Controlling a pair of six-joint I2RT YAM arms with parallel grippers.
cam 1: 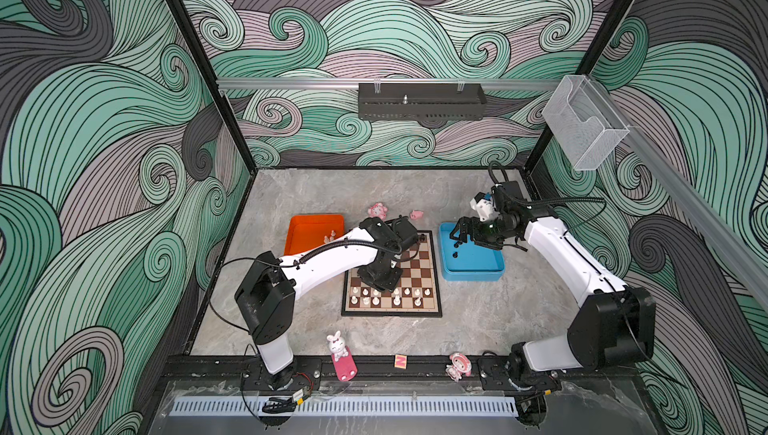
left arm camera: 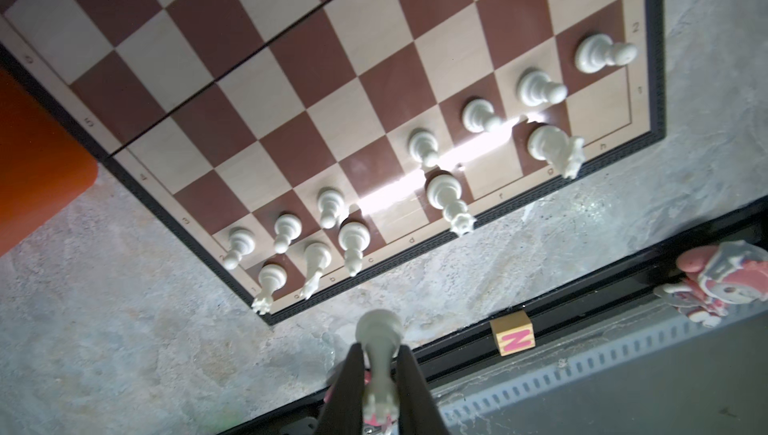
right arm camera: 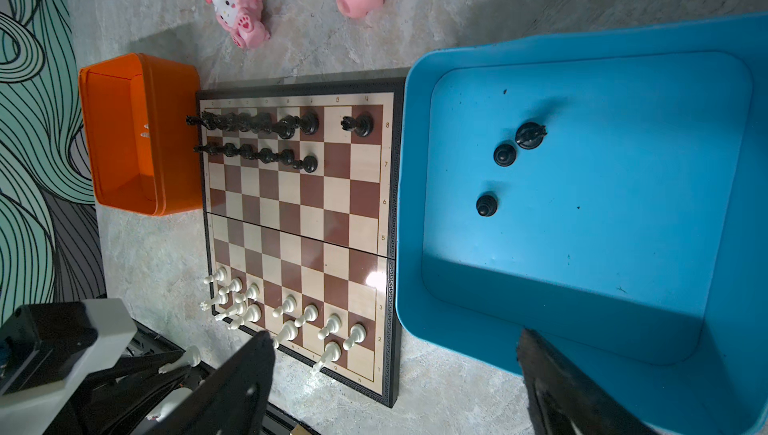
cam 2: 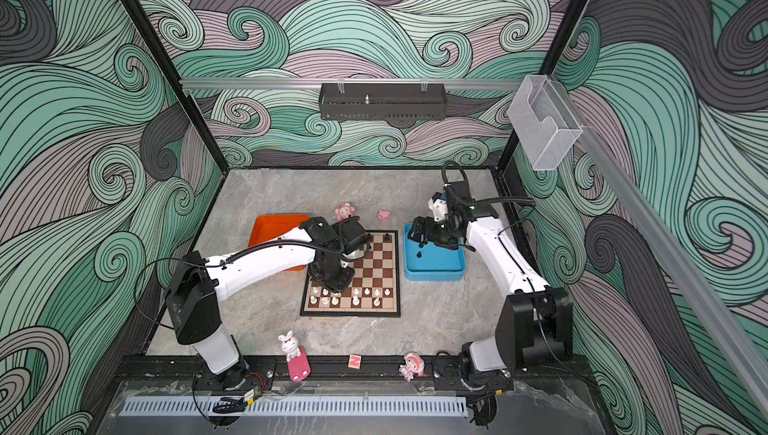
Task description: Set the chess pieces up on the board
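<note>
The board (cam 1: 419, 270) (cam 2: 376, 270) lies mid-table. Several white chess pieces (left arm camera: 428, 146) (right arm camera: 291, 320) stand in its two near rows. Black pieces (right arm camera: 257, 125) fill most of the two far rows. My left gripper (left arm camera: 379, 349) (cam 1: 380, 283) hangs over the near left part of the board, shut on a white piece (left arm camera: 380, 329) whose base sticks out past the fingertips. My right gripper (right arm camera: 395, 339) (cam 1: 459, 237) is open and empty above the blue tray (right arm camera: 582, 246) (cam 1: 473, 275). Three black pieces (right arm camera: 504, 154) stand in that tray.
An orange tray (cam 1: 311, 225) left of the board holds three small white pieces (cam 1: 332, 234). Pink toys (cam 1: 377, 210) (cam 1: 416, 215) lie behind the board. A rabbit figure (cam 1: 338, 345), a lettered block (cam 1: 400, 361) and another pink figure (cam 1: 458, 366) sit along the front rail.
</note>
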